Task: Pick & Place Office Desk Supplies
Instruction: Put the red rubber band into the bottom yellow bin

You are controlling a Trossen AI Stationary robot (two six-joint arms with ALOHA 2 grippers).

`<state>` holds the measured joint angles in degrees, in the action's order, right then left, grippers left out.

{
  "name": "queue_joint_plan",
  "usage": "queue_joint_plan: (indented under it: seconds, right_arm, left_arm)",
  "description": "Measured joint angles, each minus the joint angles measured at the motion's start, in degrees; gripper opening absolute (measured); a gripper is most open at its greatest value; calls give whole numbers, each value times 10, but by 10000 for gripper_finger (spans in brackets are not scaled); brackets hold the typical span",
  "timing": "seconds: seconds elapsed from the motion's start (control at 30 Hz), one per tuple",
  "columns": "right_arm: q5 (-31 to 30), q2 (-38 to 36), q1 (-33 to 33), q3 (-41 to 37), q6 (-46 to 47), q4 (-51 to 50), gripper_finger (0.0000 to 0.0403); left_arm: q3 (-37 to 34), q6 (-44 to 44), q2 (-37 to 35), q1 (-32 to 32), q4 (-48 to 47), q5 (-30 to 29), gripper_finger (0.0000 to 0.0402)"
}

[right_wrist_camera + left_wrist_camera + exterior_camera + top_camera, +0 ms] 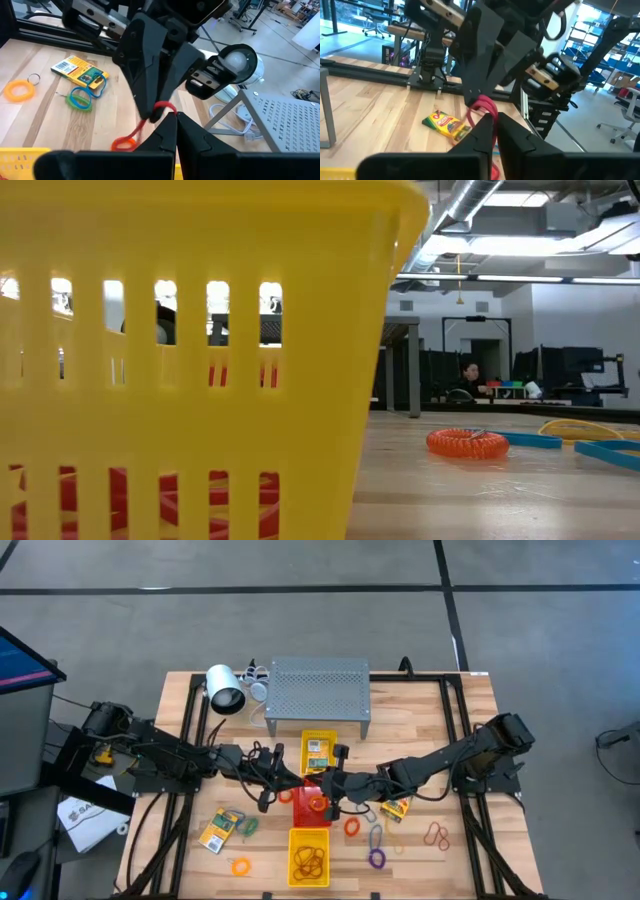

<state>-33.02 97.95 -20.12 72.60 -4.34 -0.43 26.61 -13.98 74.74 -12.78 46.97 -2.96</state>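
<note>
A thin red rubber band is caught between both grippers above the red tray at mid-table. My left gripper comes from the table's left and my right gripper from the right. They meet tip to tip, both shut on the band. Loose supplies lie flat on the wood: a yellow card packet with green and blue bands, an orange ring, and another packet by the right arm. My left gripper pinches one part of the red band between its two fingertips, reaching about level from the table's left. The band is lifted clear of the tray. My right gripper pinches the band's upper loop between its fingertips, coming from the table's right and slanting slightly down. A red strand hangs below, and a separate orange-red loop lies on the table.
A yellow tray holding brown bands stands near the front edge and fills the low view. Another yellow tray with a packet sits before the perforated metal stand. A white lamp is at the far left. Purple and reddish loops lie at the right.
</note>
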Motion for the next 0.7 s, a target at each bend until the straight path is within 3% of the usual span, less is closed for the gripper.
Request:
queue_joint_plan:
  seconds: [0.23, 0.37, 0.7]
  right_arm:
    - [1, 0, -1, 0, -2, 2, 4]
    - [33, 0, -1, 0, -2, 6, 23]
    - [47, -5, -1, 0, 3, 28, 147]
  left_arm:
    - [0, 0, 0, 0, -11, 0, 7]
    - [0, 0, 0, 0, -11, 0, 3]
    - [0, 17, 0, 0, -11, 0, 4]
